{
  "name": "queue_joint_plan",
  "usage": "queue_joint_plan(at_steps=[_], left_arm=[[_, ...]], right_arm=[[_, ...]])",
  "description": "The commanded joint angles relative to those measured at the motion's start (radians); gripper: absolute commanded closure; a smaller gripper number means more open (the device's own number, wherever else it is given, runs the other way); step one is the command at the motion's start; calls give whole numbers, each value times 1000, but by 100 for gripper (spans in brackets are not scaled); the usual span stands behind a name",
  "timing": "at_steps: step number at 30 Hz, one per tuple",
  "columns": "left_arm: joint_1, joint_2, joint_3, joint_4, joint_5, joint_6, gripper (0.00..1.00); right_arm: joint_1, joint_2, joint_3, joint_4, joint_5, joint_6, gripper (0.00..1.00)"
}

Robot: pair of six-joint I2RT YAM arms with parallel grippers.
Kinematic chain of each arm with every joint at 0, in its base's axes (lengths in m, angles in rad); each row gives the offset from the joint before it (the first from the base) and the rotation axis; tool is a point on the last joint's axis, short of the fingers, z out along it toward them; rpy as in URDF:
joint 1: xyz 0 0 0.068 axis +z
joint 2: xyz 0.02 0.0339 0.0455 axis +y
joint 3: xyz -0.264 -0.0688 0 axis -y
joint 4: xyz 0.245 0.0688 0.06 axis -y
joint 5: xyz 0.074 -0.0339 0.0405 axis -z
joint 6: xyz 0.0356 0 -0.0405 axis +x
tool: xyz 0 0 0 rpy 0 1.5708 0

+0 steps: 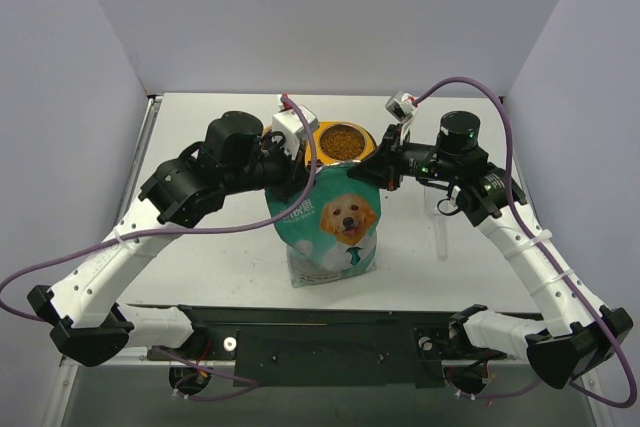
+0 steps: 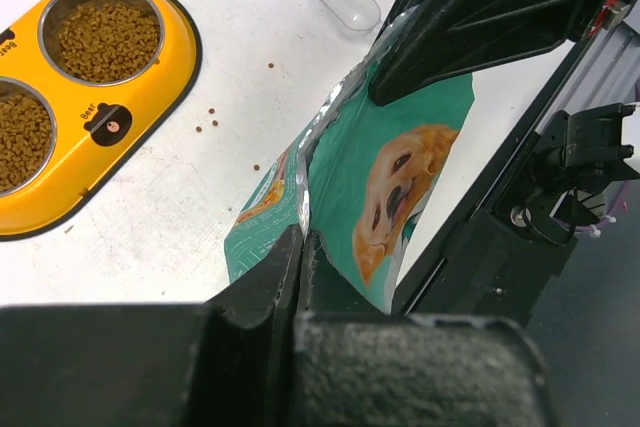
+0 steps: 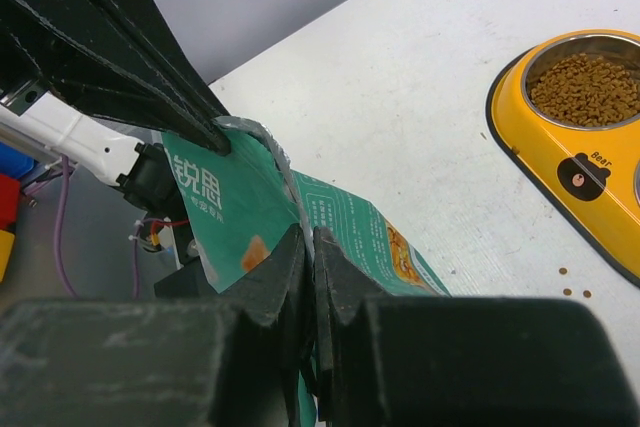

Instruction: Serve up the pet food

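Looks basically done, with pet food (image 2: 108, 39) in both bowls of the feeder (image 2: 175, 59), left gripper (image 2: 302, 239) and right gripper (image 3: 310, 239) pinched onto the bag (image 2: 400, 177), just needs releasing.

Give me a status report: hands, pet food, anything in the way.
Left hand shut on bag top edge; right hand likewise. Pet food in both feeder bowls. Few stray pellets beside feeder; nothing blocking.
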Motion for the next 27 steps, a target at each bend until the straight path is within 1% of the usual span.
queue_joint_plan(at_steps=[1, 6, 7, 8, 9, 10, 14, 16, 21, 27], left_arm=[[16, -43, 20, -91, -60, 24, 100], [21, -76, 4, -103, -68, 25, 100], [19, -76, 4, -110, -76, 18, 95], [21, -79, 3, -116, -82, 17, 80], [21, -82, 1, -117, -83, 17, 77], [22, -91, -6, -111, -88, 17, 74], [22, -94, -8, -122, -85, 17, 73], [21, -92, -14, -130, -77, 18, 77], [22, -92, -20, -136, -27, 20, 100], [35, -106, -49, -119, 1, 17, 100]], right_arm=[[-39, -46, 7, 84, 41, -25, 100], [-42, -46, 10, 84, 41, -26, 100], [-40, -48, 10, 84, 41, -25, 100], [-42, -48, 10, 84, 41, -25, 100], [-42, -46, 10, 84, 41, -26, 100], [-42, -46, 10, 82, 41, -26, 100], [-42, -46, 10, 84, 38, -26, 100], [-42, -48, 10, 84, 38, -25, 100], [-43, -45, 11, 84, 36, -26, 100], [-45, -43, 13, 84, 33, -26, 100]])
